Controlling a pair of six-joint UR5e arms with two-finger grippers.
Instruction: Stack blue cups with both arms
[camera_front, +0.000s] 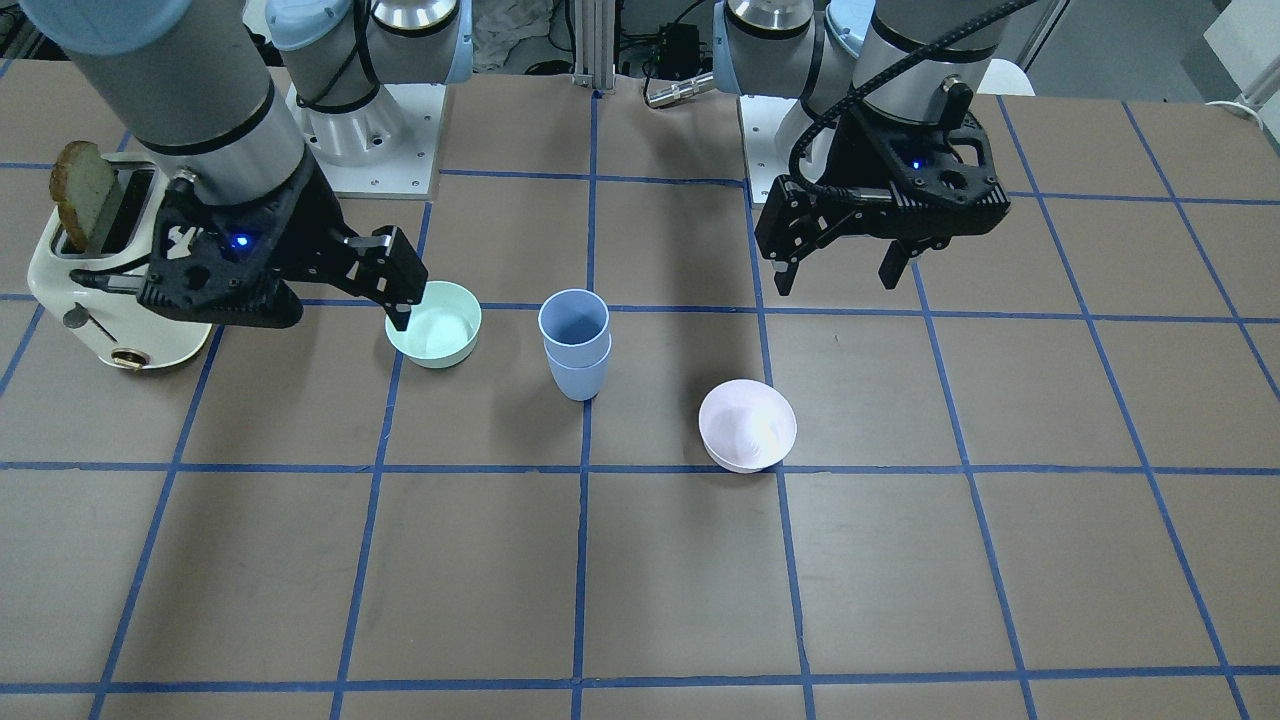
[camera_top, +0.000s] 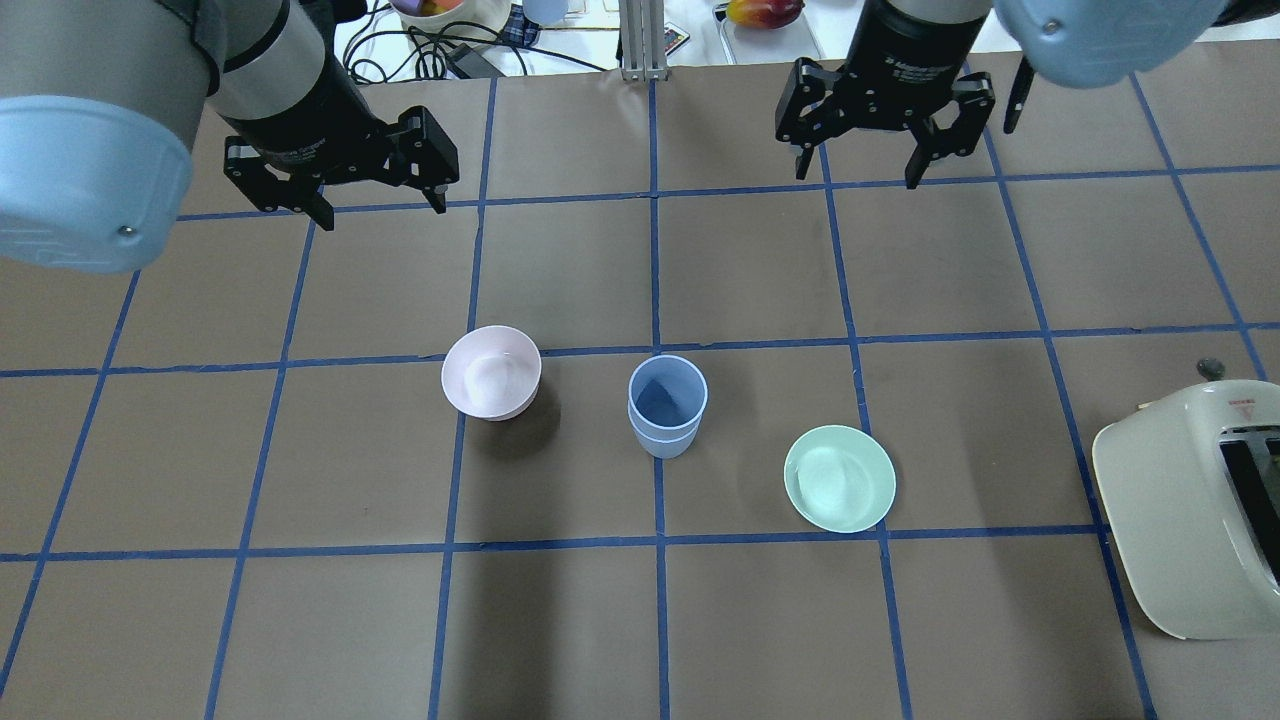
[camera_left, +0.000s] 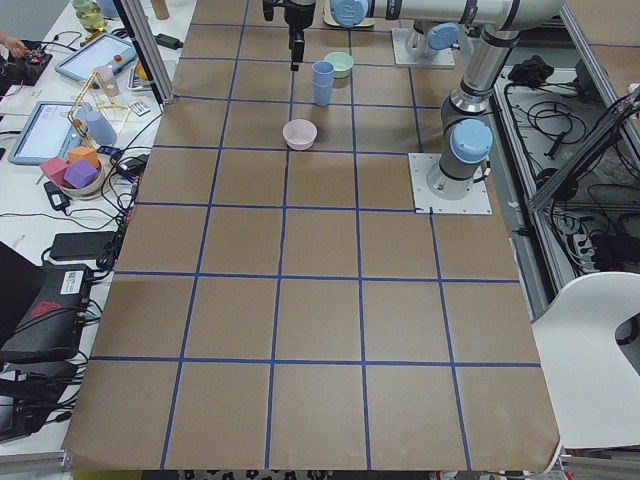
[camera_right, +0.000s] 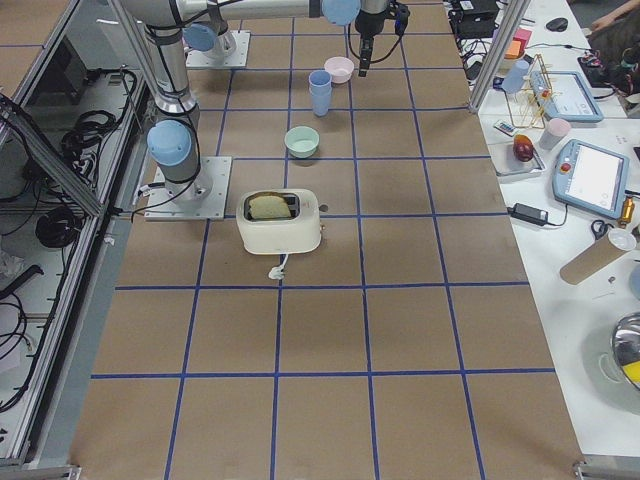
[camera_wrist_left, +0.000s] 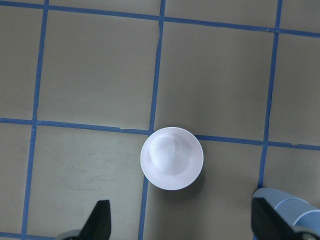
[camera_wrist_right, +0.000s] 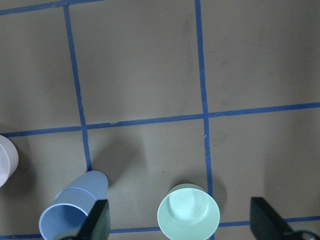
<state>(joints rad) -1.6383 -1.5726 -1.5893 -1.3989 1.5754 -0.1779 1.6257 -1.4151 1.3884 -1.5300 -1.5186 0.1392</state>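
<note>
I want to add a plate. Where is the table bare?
Bare: the operators' side beyond the pink bowl, blue cups and green bowl, and the squares on the robot's left of the pink bowl. Crowded: that row, on to the toaster.

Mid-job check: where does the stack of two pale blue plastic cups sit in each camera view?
Front-facing: pale blue cup stack at centre.
Overhead: stack at centre.
Exterior left: stack at top, middle.
Exterior right: stack at top, middle.
Left wrist: stack in the bottom-right corner, cropped.
Right wrist: stack in the bottom-left corner.
Landmark: the pale pink round bowl, in all six views.
</note>
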